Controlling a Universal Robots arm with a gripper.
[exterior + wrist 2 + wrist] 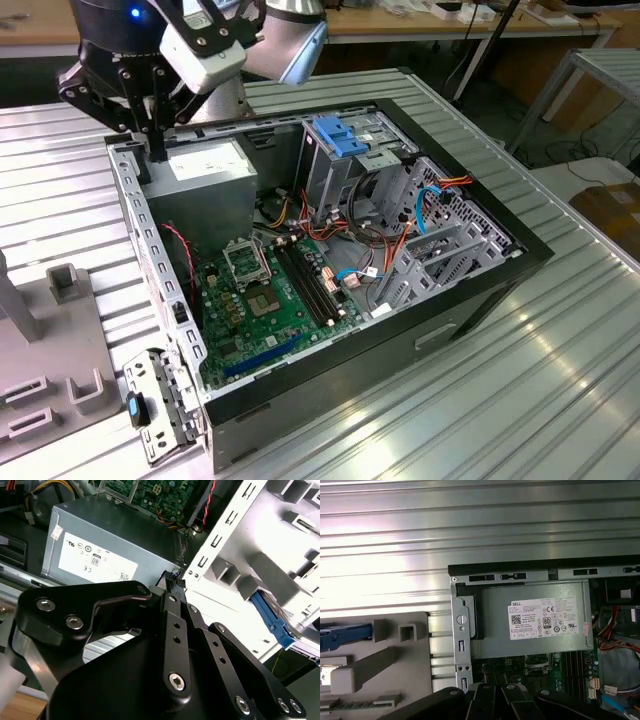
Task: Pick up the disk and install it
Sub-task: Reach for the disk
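In the exterior view the hand [157, 152] hangs over the far corner of the open computer case [340, 385]. Its black fingers are pressed together with nothing between them, and their tips are just above the grey power supply [205, 175]. The case lies on a ribbed metal surface [560, 390], and a grey fixture [60, 350] sits beside it at the exterior view's left.

In the second wrist view the fingers [172, 625] meet at their tips near the power supply's edge. The disk [272, 622] shows as a blue rail lodged in the pale fixture, apart from the hand.

In the first wrist view the disk [345, 631] rests on the fixture, outside the case — well apart from the empty hand.
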